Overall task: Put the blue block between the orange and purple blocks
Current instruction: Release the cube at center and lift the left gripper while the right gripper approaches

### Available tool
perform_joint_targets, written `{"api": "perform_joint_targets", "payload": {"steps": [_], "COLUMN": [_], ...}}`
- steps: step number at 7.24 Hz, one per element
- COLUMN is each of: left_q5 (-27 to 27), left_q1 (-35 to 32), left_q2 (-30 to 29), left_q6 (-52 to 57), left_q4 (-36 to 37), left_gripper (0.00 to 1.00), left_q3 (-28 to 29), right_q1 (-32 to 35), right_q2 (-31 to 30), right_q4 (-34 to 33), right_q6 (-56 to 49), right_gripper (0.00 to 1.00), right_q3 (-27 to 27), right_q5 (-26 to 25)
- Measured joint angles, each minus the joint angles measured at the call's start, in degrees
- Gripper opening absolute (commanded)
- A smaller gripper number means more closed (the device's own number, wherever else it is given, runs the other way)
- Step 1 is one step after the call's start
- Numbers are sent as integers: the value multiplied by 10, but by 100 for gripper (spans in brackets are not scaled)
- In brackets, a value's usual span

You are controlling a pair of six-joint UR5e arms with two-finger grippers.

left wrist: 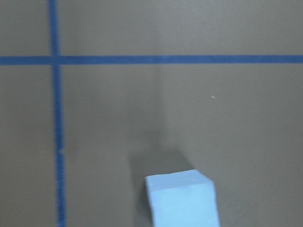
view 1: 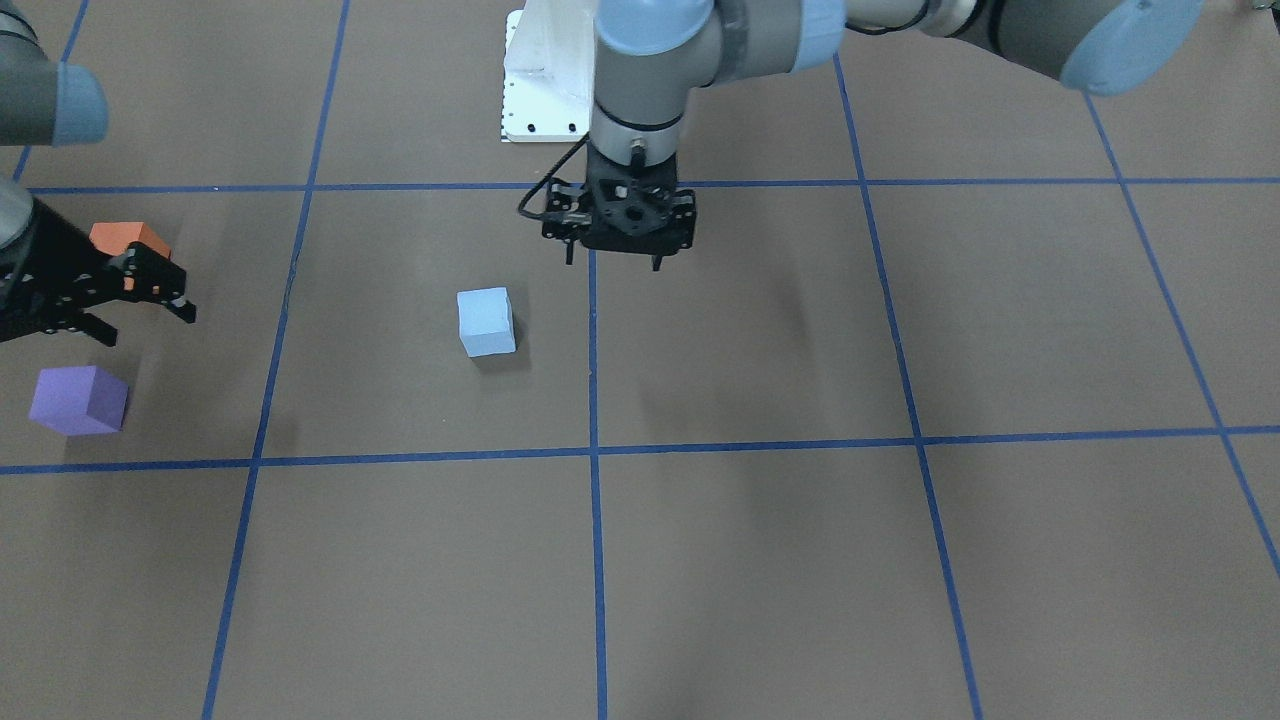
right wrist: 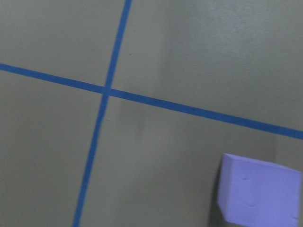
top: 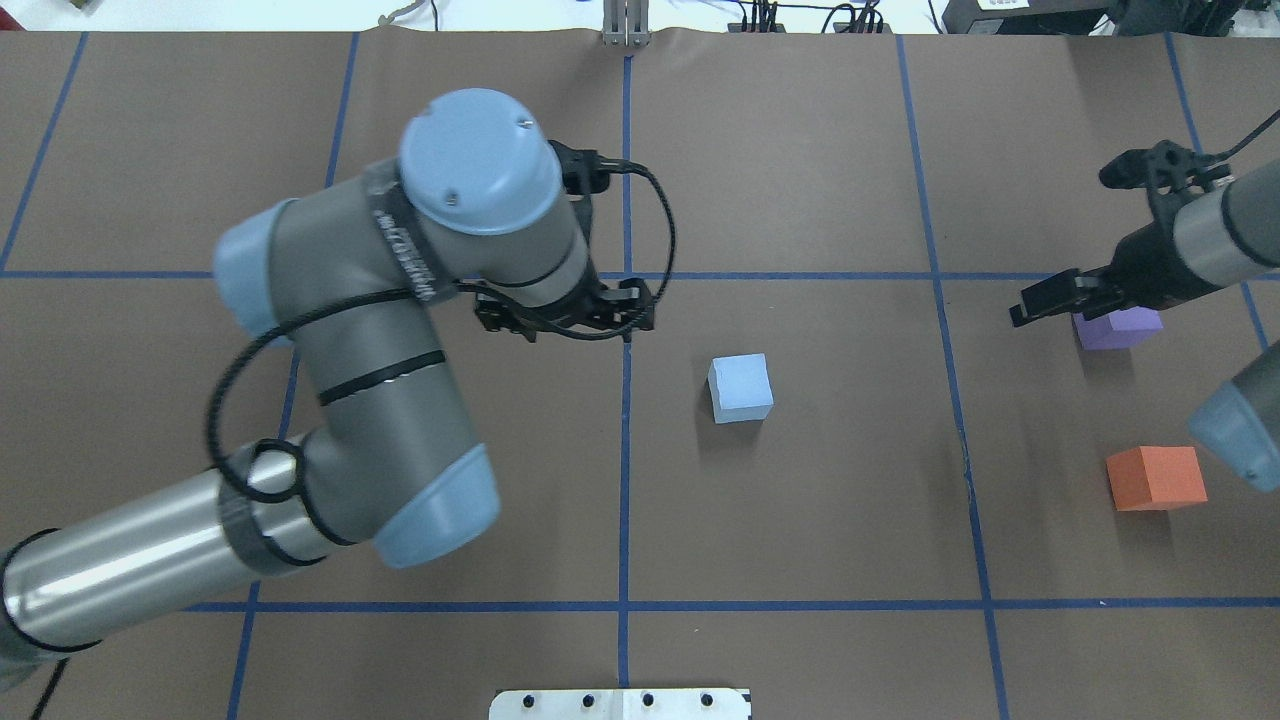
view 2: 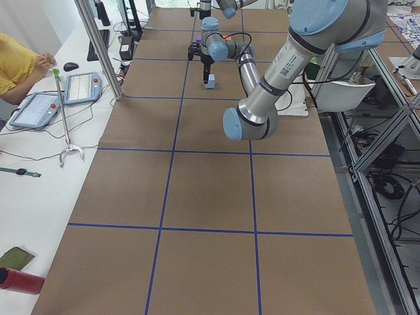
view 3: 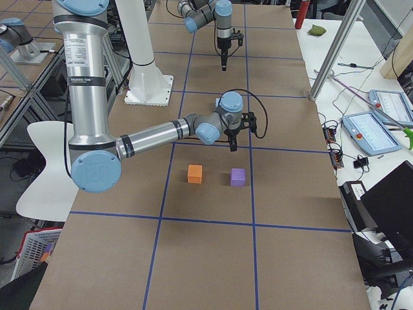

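Observation:
The light blue block sits alone near the table's middle and also shows in the overhead view and at the bottom of the left wrist view. My left gripper hovers open and empty, beside the block and apart from it. The orange block and the purple block lie at the table's right end with a gap between them. My right gripper is open and empty, above that gap and close to the purple block, which shows in the right wrist view.
Blue tape lines divide the brown table into squares. The white robot base plate stands at the robot's edge. An operator sits with tablets at the side bench.

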Motion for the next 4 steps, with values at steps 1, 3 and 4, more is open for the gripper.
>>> {"api": "perform_joint_targets", "payload": {"steps": [1,3,4], "left_q5": [-15,-29,-31], "left_q1": [-26,-57,-63], "left_q2": [53,98,105], "left_q6": [31,63,66], "left_q4": [0,0,0], "left_gripper": [99,99,99], "left_q3": [-44,-70,-72], "right_q1": [-67,-166,-199], "right_q2": [22,109,165], "right_q4": [3,-59,-122], "right_q6": [82,180,196], "right_gripper": [100,100,100], "right_q3": [20,31,25], "right_q5": [-56,-127,-157]}}
